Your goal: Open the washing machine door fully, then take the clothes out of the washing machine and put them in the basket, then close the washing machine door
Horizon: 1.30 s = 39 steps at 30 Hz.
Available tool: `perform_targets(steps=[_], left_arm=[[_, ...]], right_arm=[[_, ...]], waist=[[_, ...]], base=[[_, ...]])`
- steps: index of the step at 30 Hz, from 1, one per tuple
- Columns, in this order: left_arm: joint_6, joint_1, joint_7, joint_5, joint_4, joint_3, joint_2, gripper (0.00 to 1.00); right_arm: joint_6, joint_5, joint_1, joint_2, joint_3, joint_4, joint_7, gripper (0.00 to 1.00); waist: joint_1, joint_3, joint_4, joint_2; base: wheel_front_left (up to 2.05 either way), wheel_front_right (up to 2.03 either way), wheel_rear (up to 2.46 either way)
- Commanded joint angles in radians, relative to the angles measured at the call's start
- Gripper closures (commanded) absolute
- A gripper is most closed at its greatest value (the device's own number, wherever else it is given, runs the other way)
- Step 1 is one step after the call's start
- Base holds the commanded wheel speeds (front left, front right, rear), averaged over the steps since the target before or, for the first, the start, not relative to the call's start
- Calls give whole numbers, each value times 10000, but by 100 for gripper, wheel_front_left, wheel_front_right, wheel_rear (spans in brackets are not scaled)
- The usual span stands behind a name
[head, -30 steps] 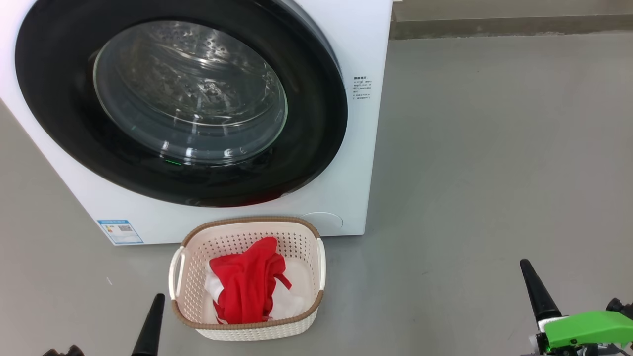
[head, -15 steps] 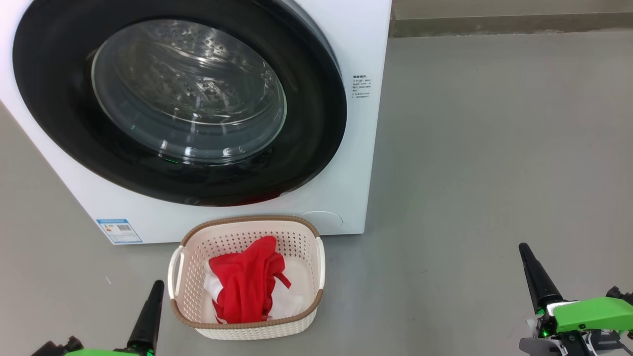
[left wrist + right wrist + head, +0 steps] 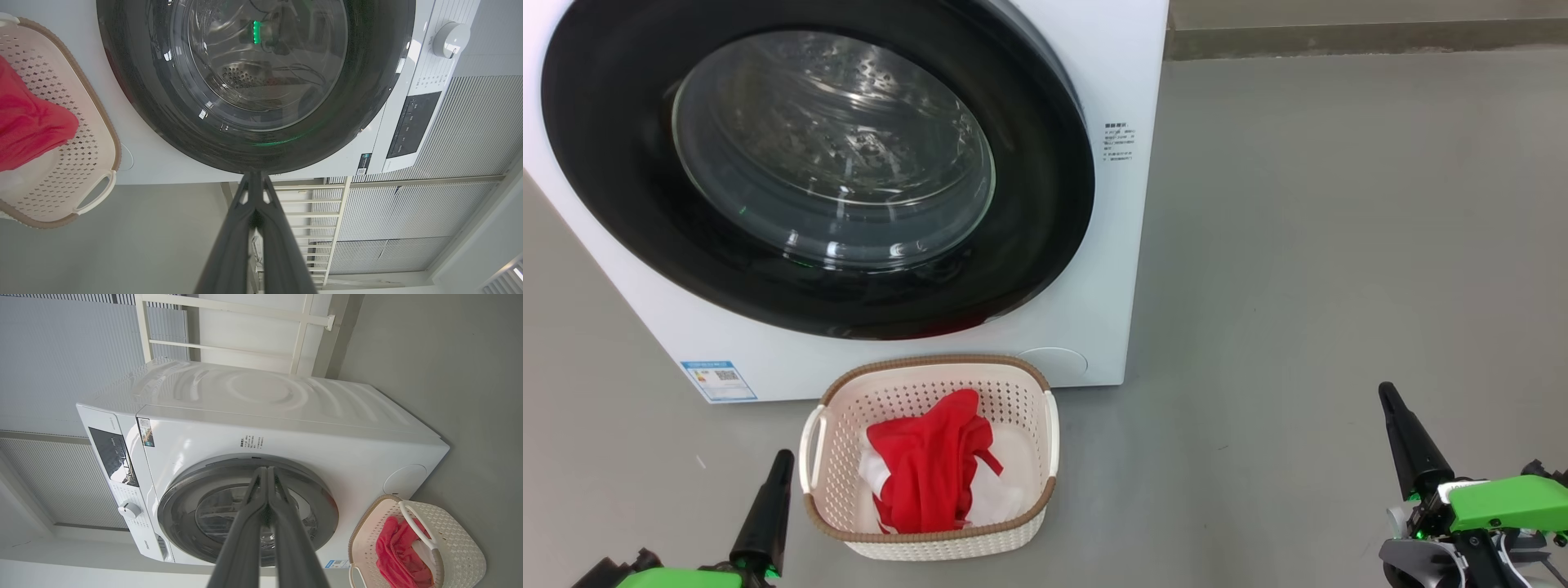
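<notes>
Clothes (image 3: 931, 469), red and white, lie in the basket (image 3: 935, 362) at the lower centre of the head view, just in front of the washing machine (image 3: 1115, 269). Its washing machine door (image 3: 817, 163), upper left, looks shut flush, and through the glass I see only bare drum. My left gripper (image 3: 783, 459) and right gripper (image 3: 1387, 396), at the bottom corners, are both clenched on nothing. I judge the task essentially done.

Green-housed, black-fingered left gripper (image 3: 783, 459) and right gripper (image 3: 1387, 396).
</notes>
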Motion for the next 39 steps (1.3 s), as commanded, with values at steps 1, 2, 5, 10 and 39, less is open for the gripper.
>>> perform_targets(steps=[1, 2, 5, 10, 39], left_arm=[[-69, -407, 51, -63, -234, 373, 93, 100], [-69, -407, 51, -63, -234, 373, 93, 100], [-69, -407, 50, -64, -234, 372, 93, 100], [-69, -407, 50, -64, -234, 371, 93, 100], [-69, -406, 47, -67, -234, 368, 93, 100]], right_arm=[[-7, 33, -450, -162, 158, -303, 62, 100], [-7, 33, -450, -162, 158, -303, 62, 100], [-7, 33, -450, -162, 158, -303, 62, 100], [-7, 33, -450, -162, 158, -303, 62, 100], [-7, 35, -450, -162, 160, -303, 60, 100]], waist=[[0, 0, 0, 0], [0, 0, 0, 0], [0, 0, 0, 0], [0, 0, 0, 0], [0, 0, 0, 0]], base=[[0, 0, 0], [0, 0, 0], [0, 0, 0], [0, 0, 0], [0, 0, 0]])
